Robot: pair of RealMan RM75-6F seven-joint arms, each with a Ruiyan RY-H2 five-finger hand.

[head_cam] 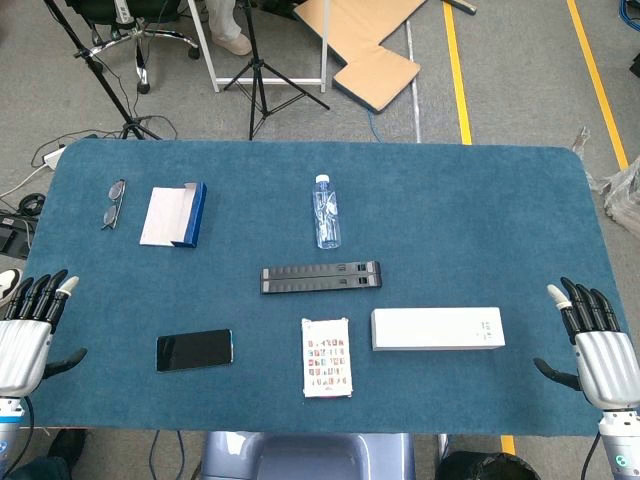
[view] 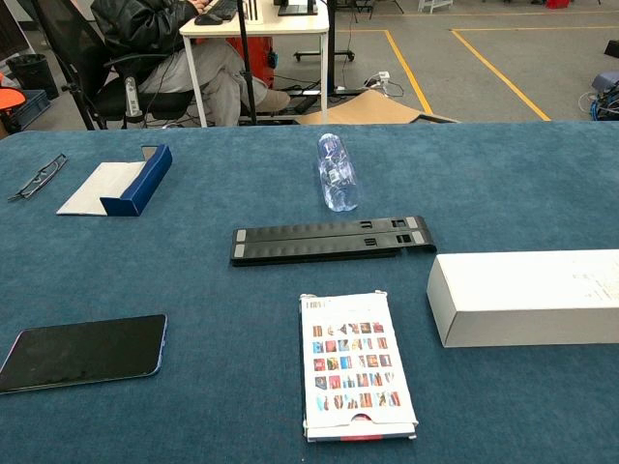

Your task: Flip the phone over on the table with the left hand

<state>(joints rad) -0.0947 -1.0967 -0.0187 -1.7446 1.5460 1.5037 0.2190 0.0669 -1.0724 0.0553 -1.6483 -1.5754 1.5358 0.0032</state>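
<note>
The phone [head_cam: 194, 350] lies flat on the blue table, dark glass side up, near the front left; the chest view shows the phone [view: 83, 352] at lower left. My left hand [head_cam: 28, 325] hovers open at the table's left edge, fingers spread, well left of the phone and not touching it. At the right edge my right hand [head_cam: 597, 338] is open too, holding nothing. Neither hand appears in the chest view.
A card pack [head_cam: 326, 357] and a white box [head_cam: 437, 328] lie right of the phone. Behind them sit a black folded stand [head_cam: 321, 277], a lying water bottle [head_cam: 327, 211], an open blue case [head_cam: 174, 215] and glasses [head_cam: 114, 203].
</note>
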